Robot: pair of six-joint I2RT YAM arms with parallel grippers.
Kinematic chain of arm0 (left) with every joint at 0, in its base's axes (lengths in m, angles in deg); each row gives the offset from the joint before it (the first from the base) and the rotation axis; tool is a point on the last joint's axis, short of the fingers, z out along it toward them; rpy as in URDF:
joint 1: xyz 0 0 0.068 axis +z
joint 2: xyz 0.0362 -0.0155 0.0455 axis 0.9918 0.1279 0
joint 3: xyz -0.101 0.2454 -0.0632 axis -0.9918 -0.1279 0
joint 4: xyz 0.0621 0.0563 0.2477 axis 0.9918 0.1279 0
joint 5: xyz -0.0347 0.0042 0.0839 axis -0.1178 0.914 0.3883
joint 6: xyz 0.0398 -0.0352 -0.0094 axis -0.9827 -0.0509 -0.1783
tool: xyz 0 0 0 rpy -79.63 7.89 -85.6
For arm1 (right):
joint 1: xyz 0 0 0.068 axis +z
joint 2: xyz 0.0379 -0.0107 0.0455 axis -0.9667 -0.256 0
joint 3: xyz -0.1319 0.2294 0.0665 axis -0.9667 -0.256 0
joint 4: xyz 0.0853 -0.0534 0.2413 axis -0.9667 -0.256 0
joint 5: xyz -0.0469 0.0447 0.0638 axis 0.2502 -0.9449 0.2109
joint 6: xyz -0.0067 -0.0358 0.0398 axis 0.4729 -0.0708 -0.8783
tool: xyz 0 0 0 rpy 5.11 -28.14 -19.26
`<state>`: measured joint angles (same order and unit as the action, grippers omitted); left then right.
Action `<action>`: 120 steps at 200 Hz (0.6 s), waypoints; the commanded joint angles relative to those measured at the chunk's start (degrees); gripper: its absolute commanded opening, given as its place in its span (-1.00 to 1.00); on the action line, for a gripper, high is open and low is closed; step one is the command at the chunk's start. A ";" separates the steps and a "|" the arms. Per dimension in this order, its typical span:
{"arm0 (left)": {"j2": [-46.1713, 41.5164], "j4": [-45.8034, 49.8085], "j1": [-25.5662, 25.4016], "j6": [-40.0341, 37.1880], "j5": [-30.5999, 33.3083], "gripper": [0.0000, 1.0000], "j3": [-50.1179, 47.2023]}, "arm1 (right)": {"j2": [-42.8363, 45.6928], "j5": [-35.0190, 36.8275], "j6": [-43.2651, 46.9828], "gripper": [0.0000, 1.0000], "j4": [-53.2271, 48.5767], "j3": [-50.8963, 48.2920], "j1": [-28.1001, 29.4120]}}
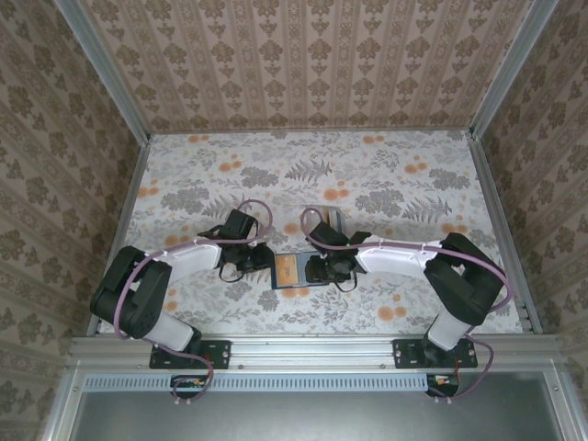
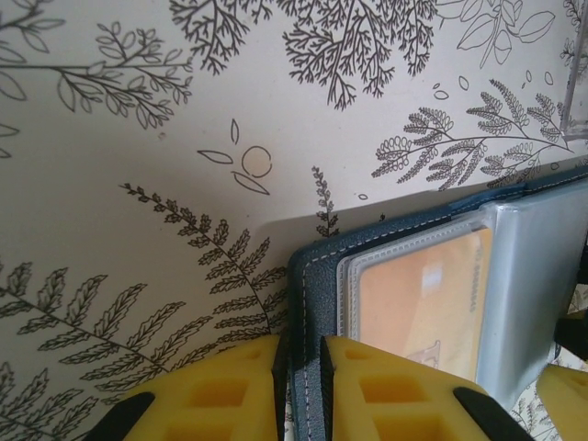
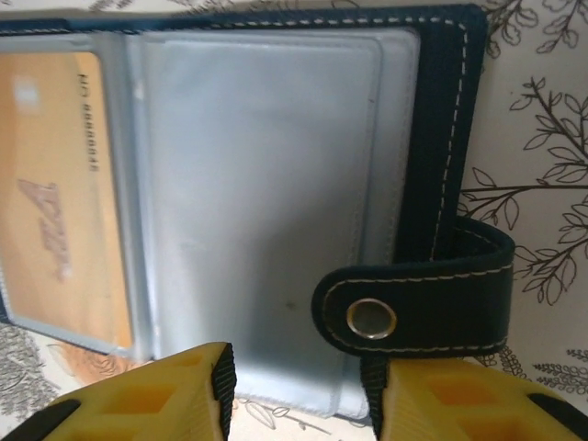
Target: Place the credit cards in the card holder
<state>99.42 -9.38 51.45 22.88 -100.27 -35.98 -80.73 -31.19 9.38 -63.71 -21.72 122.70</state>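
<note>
One navy-blue card holder (image 3: 441,138) lies open lengthwise left-right (strap (image 3: 432,308) right), sleeving one orange-tan card (image 3: 55,202). Left gripper (image 2: 301,367) part open at its left edge; right gripper (image 3: 308,386) spread.

The orange credit card (image 3: 60,193) bears a sideways row of digits, apparently mostly eights, and a logo too blurred to read.

Tabletop (image 1: 367,175) under a pale cloth printed with grey ferns, leaves and orange blossoms; both wrist views show the same print close up, line-drawn fronds on off-white. Walls (image 1: 303,64) on three sides papered in beige-brown damask stripes, with aluminium rails (image 1: 312,347) along the table's edges and corners. Small clear, silvery rack (image 1: 331,219) near the table's middle, detail too small to make out.
</note>
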 commanded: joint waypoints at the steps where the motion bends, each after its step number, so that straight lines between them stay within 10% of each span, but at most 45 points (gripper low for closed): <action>1: 1.23 -0.64 -0.44 0.02 -1.27 -0.61 -0.44 | -0.99 -1.36 0.27 -0.10 0.11 0.81 0.22; 120: 2.65 -1.25 -1.50 0.12 -1.56 -0.67 -0.32 | -1.05 -0.34 1.84 -0.36 -1.09 2.48 0.17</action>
<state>100.87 -10.54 50.99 22.90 -100.51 -35.95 -81.06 -32.09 9.88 -63.28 -21.08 122.70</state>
